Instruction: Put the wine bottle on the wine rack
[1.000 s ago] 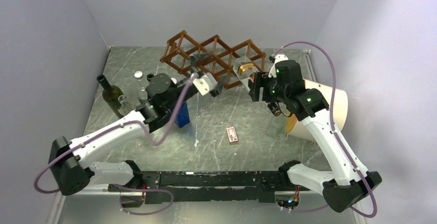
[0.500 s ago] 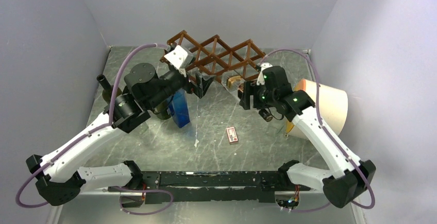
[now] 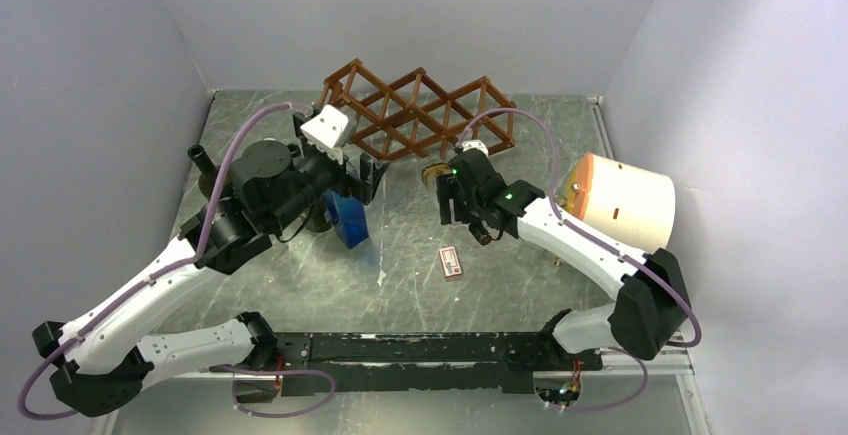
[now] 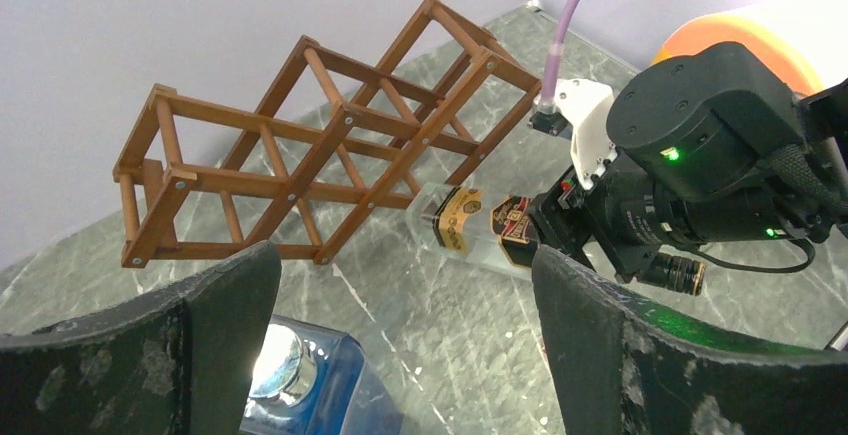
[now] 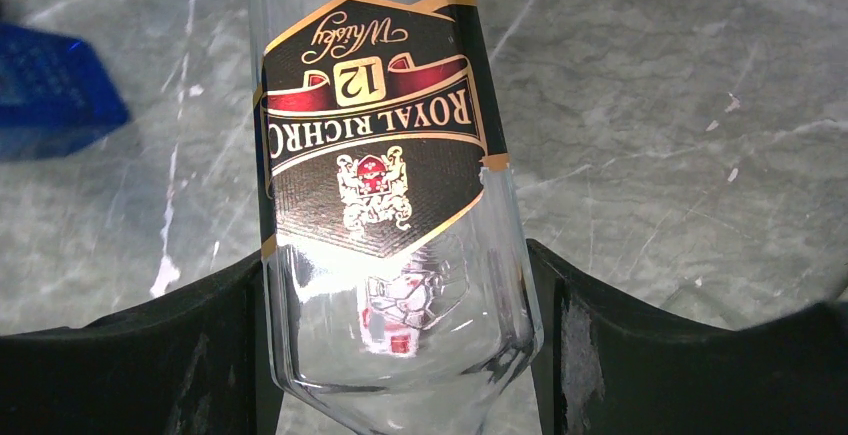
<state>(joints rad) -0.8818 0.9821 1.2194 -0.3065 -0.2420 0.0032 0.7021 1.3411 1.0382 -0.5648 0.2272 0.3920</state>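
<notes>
The wine rack [image 3: 415, 115] is a reddish-brown wooden lattice at the back of the table, also in the left wrist view [image 4: 320, 145]. My right gripper [image 3: 449, 197] is shut on a clear glass bottle [image 3: 434, 169] with a black, gold and red label [image 5: 375, 145]. The gripper [image 5: 400, 300] holds it near its neck, and the bottle is tilted low in front of the rack's right part, with its far end towards the rack [image 4: 470, 227]. My left gripper [image 3: 366, 177] is open and empty [image 4: 405, 267], in front of the rack's left part and above a blue bottle.
A blue square bottle [image 3: 347, 217] with a silver cap [image 4: 272, 360] stands under the left gripper. A dark green bottle [image 3: 205, 168] stands at the left. A large orange-and-white cylinder [image 3: 625, 200] lies at the right. A small box [image 3: 452, 262] lies mid-table.
The left gripper has drawn back from the rack to the left and nearer. The right gripper has carried the bottle leftwards and lower, away from the rack's right end.
</notes>
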